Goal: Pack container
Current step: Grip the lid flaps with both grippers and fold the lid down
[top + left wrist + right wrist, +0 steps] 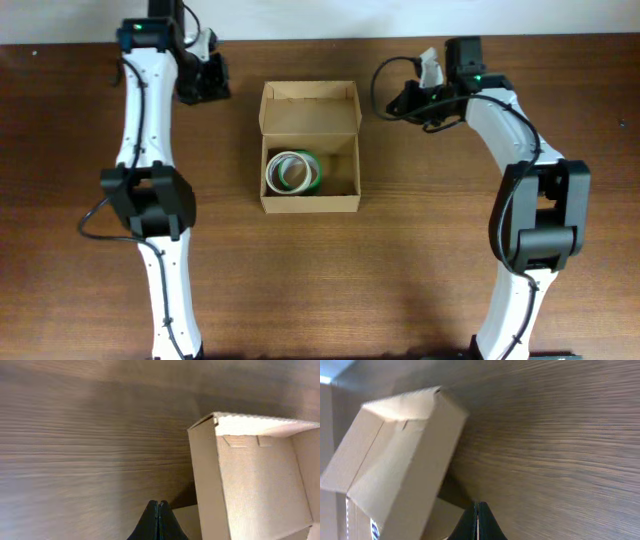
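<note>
the container (310, 203), a small plain brown cardboard box, stands on the wooden table (400, 260) at centre, between the two arms and touched by neither. it is open: the hinged flap lid (310, 115) stands raised along the far side, its inner face turned toward the overhead camera. inside, tape rolls (291, 171) lie flat in the near left part of the floor, one showing green, another white or cream; their exact count cannot be told. the rest of the box floor shows bare cardboard. the left gripper (205, 85) sits over the table to the far left of the box, near the lid's left edge and apart from it. the left wrist view shows its jaws pressed together with nothing between them (158, 507), and the box's outer left wall and lid (250, 485) just beyond the tips, to the right in that view. the right gripper (405, 100) sits to the far right of the box, near the lid's right edge and apart from it. the right wrist view shows its jaws likewise pressed together and holding nothing (476, 506), with the box's right corner and raised lid (400, 455) to the left in that view. both arms reach from the near edge of the table toward the far side.
</note>
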### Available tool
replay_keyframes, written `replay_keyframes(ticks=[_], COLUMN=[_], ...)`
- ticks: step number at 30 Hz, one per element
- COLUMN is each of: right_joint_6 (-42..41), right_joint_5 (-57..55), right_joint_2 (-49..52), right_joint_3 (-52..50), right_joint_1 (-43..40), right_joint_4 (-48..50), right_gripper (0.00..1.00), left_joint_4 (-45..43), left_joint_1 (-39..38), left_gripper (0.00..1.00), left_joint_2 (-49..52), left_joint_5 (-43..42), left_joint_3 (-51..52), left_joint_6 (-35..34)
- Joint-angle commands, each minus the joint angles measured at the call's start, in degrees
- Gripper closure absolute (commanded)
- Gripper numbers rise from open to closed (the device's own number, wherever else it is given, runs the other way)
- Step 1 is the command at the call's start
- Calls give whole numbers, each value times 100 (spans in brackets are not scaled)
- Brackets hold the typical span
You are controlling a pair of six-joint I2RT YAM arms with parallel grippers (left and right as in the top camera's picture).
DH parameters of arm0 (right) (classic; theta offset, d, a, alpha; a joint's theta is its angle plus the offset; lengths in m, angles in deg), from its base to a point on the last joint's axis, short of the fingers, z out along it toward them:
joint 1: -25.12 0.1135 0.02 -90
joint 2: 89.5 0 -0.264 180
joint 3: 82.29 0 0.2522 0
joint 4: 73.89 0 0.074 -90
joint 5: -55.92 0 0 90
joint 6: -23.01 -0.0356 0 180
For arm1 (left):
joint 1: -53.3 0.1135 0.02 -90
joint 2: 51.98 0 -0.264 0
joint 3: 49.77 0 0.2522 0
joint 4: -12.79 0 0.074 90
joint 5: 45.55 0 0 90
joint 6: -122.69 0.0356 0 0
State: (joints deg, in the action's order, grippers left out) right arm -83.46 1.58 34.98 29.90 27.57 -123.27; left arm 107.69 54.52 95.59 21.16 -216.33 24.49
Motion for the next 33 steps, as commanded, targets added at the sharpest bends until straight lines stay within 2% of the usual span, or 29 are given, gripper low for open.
replay_keyframes(ticks=[1,7,12,19,26,33], right_joint_6=[-251,-354,-402,-717,-1690,-1853], right_joint_5=[79,232,804,2271,3047,3265], right_joint_2=[138,437,798,962,962,949], right_joint_3=[11,9,9,11,48,275], right_joint_1=[111,308,444,459,455,461], right_joint_4=[13,55,387,1746,2938,2966], right_gripper=[96,96,96,96,96,96], left_joint_4=[-17,-74,-295,-752,-632,63], left_joint_1=[15,15,2,-9,-9,-11], left_gripper=[98,98,98,99,99,99], left_joint_2=[654,1231,1519,1582,1578,1497], left_joint_5=[-1248,-2166,-2909,-3574,-3591,-3484], left_joint_3=[-9,-9,-9,-31,-448,-1998], left_joint_6=[-160,-157,-157,-116,125,168])
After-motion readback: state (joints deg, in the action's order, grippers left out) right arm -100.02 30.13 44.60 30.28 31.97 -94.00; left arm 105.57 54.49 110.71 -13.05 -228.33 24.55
